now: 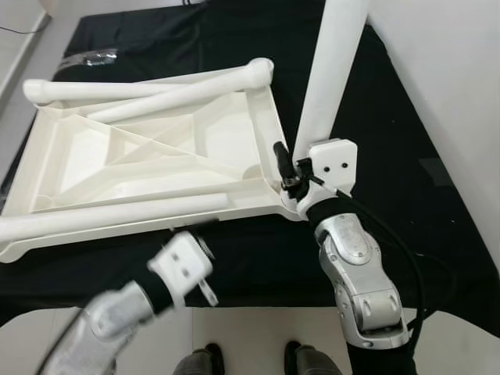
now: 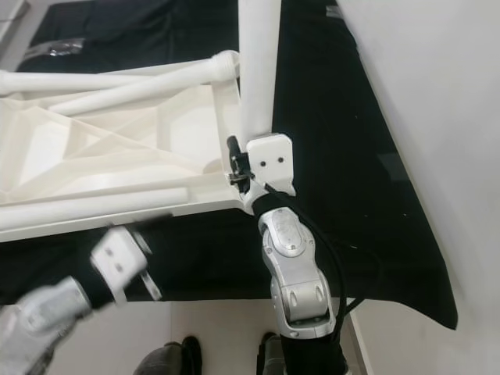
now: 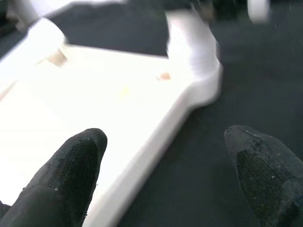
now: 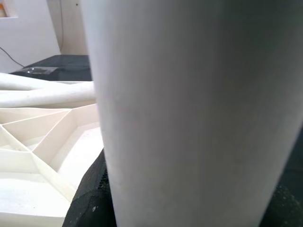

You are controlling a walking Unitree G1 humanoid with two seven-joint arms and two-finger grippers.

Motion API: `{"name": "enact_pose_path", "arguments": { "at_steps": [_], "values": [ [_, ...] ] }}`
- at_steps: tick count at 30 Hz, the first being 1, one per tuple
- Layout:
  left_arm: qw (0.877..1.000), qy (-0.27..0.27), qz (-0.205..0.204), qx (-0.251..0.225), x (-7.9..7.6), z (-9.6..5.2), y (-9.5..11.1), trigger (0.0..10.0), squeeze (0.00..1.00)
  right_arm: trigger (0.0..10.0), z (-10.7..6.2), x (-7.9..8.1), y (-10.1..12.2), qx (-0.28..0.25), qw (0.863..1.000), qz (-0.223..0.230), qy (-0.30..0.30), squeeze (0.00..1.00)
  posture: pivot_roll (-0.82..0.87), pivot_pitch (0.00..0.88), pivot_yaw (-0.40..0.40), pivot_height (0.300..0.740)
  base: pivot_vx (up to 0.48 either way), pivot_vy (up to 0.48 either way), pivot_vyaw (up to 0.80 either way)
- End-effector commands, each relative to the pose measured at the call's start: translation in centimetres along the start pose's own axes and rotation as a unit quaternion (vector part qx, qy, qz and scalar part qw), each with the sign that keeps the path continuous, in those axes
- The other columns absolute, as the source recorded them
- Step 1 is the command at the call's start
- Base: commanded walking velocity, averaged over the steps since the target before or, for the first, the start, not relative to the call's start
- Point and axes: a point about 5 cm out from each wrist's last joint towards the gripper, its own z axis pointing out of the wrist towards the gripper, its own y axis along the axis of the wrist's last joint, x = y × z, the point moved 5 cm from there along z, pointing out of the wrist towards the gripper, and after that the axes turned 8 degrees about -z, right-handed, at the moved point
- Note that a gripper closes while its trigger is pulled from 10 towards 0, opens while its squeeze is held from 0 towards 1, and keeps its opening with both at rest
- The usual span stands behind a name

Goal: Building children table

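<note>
Seating 1 white leg (image 1: 332,66) upright at the near-right corner of the upturned tabletop (image 1: 148,164), right gripper (image 1: 291,173) clamped on it; keep it vertical. Left wrist view: left gripper (image 3: 165,175) spread, empty. Right wrist view: leg close-up.

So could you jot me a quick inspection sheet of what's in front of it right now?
Surface: black cloth on a table.
Job's things: white tabletop lying underside up, loose legs resting across it; one upright leg at its near right corner.
Clutter: a clear bag at the cloth's far edge.
Hands: right hand shut on the upright leg; left hand open, near the tabletop's front edge.
Cables: black cable along the right arm.
Surroundings: white wall on the right.
</note>
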Motion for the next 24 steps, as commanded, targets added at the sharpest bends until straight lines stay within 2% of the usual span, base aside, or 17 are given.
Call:
{"name": "enact_pose_path", "arguments": {
  "at_steps": [1, 2, 4, 5, 6, 7, 8, 9, 10, 12, 14, 15, 16, 17, 20, 21, 24],
  "values": [
    [0.999, 0.018, -0.019, -0.048, 2.6, 0.5, 3.2, 10.0, 0.00, 10.0, -1.4, 0.6, -7.7, 0.158, 0.987, -0.007, 0.005, 0.00, 0.11, 0.175, 0.055, 0.740, 0.000, 0.000, 0.00],
    [0.999, 0.018, -0.019, -0.048, 2.6, 0.5, 3.2, 10.0, 0.00, 10.0, -1.4, 0.6, -7.7, 0.158, 0.987, -0.007, 0.005, 0.00, 0.11, 0.175, 0.055, 0.740, 0.000, 0.000, 0.00],
    [0.994, 0.012, -0.036, -0.098, 4.0, 1.3, 6.3, 10.0, 0.00, 10.0, -1.4, 1.0, -7.9, 0.159, 0.987, -0.006, 0.006, 0.00, 0.10, 0.166, 0.061, 0.740, 0.000, 0.000, 0.00],
    [0.994, 0.012, -0.036, -0.098, 4.0, 1.3, 6.3, 10.0, 0.00, 10.0, -1.4, 1.0, -7.9, 0.159, 0.987, -0.006, 0.006, 0.00, 0.10, 0.166, 0.061, 0.740, 0.000, 0.000, 0.00],
    [0.989, -0.018, -0.058, -0.133, 4.2, 1.8, 8.4, 10.0, 0.99, 10.0, -1.5, 1.4, -7.9, 0.158, 0.987, -0.003, 0.013, 0.00, 0.10, 0.160, 0.066, 0.740, 0.000, 0.000, 0.00],
    [0.984, -0.041, -0.072, -0.155, 4.3, 2.1, 9.7, 10.0, 0.99, 10.0, -1.4, 1.7, -7.9, 0.156, 0.988, -0.001, 0.018, 0.00, 0.10, 0.156, 0.069, 0.740, 0.000, 0.000, 0.00],
    [0.984, -0.041, -0.072, -0.155, 4.3, 2.1, 9.7, 10.0, 0.99, 10.0, -1.4, 1.7, -7.9, 0.156, 0.988, -0.001, 0.018, 0.00, 0.10, 0.156, 0.069, 0.740, 0.000, 0.000, 0.00],
    [0.976, -0.076, -0.088, -0.181, 4.2, 2.5, 11.5, 10.0, 1.00, 10.0, -1.3, 2.1, -7.8, 0.153, 0.988, 0.001, 0.023, 0.00, 0.09, 0.153, 0.071, 0.740, 0.000, 0.000, 0.00],
    [0.976, -0.076, -0.088, -0.181, 4.2, 2.5, 11.5, 10.0, 1.00, 10.0, -1.3, 2.1, -7.8, 0.153, 0.988, 0.001, 0.023, 0.00, 0.09, 0.153, 0.071, 0.740, 0.000, 0.000, 0.00],
    [0.957, -0.158, -0.108, -0.216, 3.8, 3.9, 14.7, 10.0, 1.00, 10.0, -1.0, 2.8, -7.5, 0.146, 0.989, 0.006, 0.031, 0.00, 0.09, 0.143, 0.075, 0.740, 0.000, 0.000, 0.00],
    [0.957, -0.158, -0.108, -0.216, 3.8, 3.9, 14.7, 10.0, 1.00, 10.0, -1.0, 2.8, -7.5, 0.146, 0.989, 0.006, 0.031, 0.00, 0.09, 0.143, 0.075, 0.740, 0.000, 0.000, 0.00],
    [0.950, -0.187, -0.113, -0.224, 3.6, 4.2, 15.7, 10.0, 1.00, 10.0, -0.8, 3.0, -7.3, 0.143, 0.989, 0.009, 0.032, 0.00, 0.09, 0.143, 0.075, 0.740, 0.000, 0.000, 0.00],
    [0.950, -0.187, -0.113, -0.224, 3.6, 4.2, 15.7, 10.0, 1.00, 10.0, -0.8, 3.0, -7.3, 0.143, 0.989, 0.009, 0.032, 0.00, 0.09, 0.143, 0.075, 0.740, 0.000, 0.000, 0.00],
    [0.940, -0.236, -0.118, -0.216, 2.9, 5.5, 16.8, 10.0, 1.00, 10.0, -0.5, 3.3, -6.7, 0.134, 0.990, 0.013, 0.037, 0.00, 0.07, 0.136, 0.079, 0.740, 0.000, 0.000, 0.00],
    [0.934, -0.267, -0.121, -0.206, 2.3, 6.3, 17.5, 10.0, 1.00, 10.0, -0.2, 3.6, -6.3, 0.128, 0.991, 0.015, 0.040, 0.00, 0.07, 0.136, 0.080, 0.740, 0.000, 0.000, 0.00],
    [0.934, -0.283, -0.120, -0.184, 2.2, 7.7, 17.6, 10.0, 0.00, 10.0, 0.0, 3.9, -5.7, 0.119, 0.992, 0.020, 0.044, 0.00, 0.07, 0.137, 0.085, 0.740, 0.000, 0.000, 0.00],
    [0.940, -0.285, -0.134, -0.128, 2.6, 11.2, 17.1, 10.0, 0.00, 10.0, 0.1, 4.9, -4.5, 0.101, 0.993, 0.029, 0.057, 0.00, 0.07, 0.138, 0.089, 0.740, 0.000, 0.000, 0.00]
  ]
}}
